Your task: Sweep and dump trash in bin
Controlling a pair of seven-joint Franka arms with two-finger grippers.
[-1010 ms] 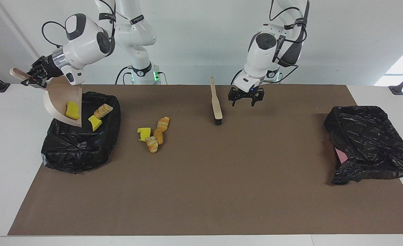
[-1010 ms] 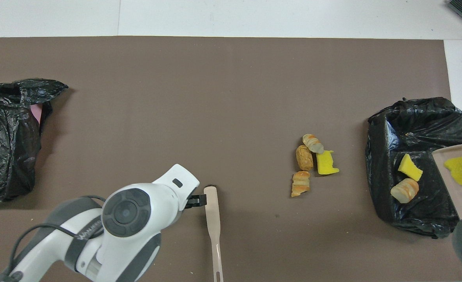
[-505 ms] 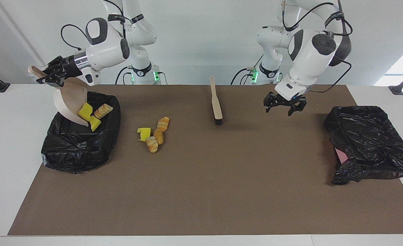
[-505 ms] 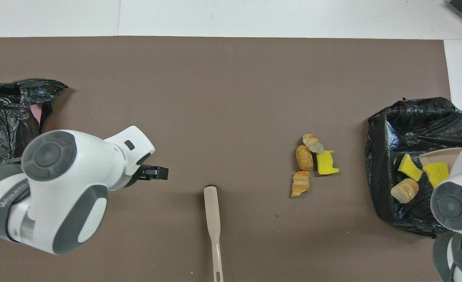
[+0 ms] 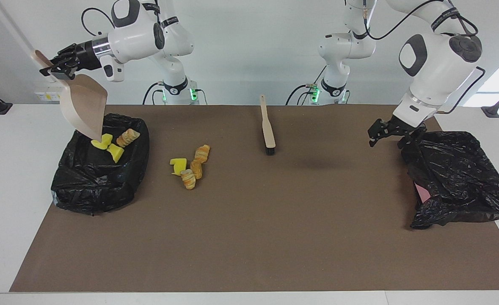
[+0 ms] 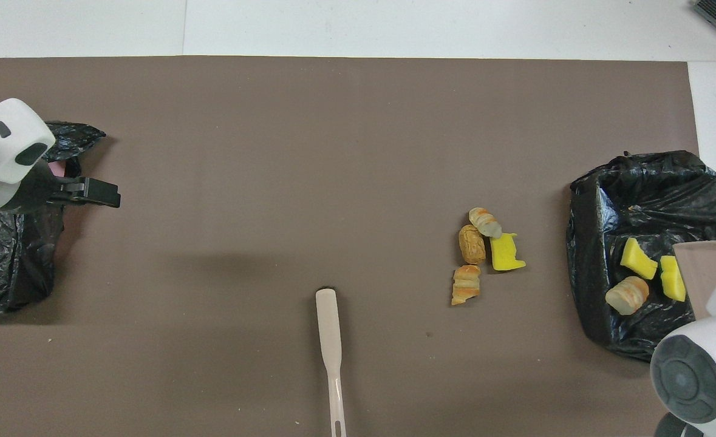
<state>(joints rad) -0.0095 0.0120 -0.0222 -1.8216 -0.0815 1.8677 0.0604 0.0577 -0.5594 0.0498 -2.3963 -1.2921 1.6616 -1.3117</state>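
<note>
My right gripper [image 5: 58,67] is shut on the handle of the beige dustpan [image 5: 84,106], which hangs steeply tilted, its lip over the black-lined bin [image 5: 101,182] at the right arm's end. The pan [image 6: 710,267] looks empty. In the bin lie two yellow sponge wedges [image 6: 637,258] and a striped bread chunk [image 6: 627,294]. A pile of trash [image 5: 188,166], one yellow wedge and three bread chunks [image 6: 485,249], lies on the brown mat beside the bin. My left gripper [image 5: 390,136] hangs open and holds nothing, over the edge of the other black bag.
A beige-handled brush [image 5: 268,127] lies on the mat mid-table, nearer to the robots than the pile. A second crumpled black bag [image 5: 456,178] with something pink inside sits at the left arm's end. White table borders the brown mat [image 6: 272,152].
The right arm lifted and tipped the dustpan steeper, and the yellow wedge slid out into the bin. The left arm swung away from the brush to the bag at its own end.
</note>
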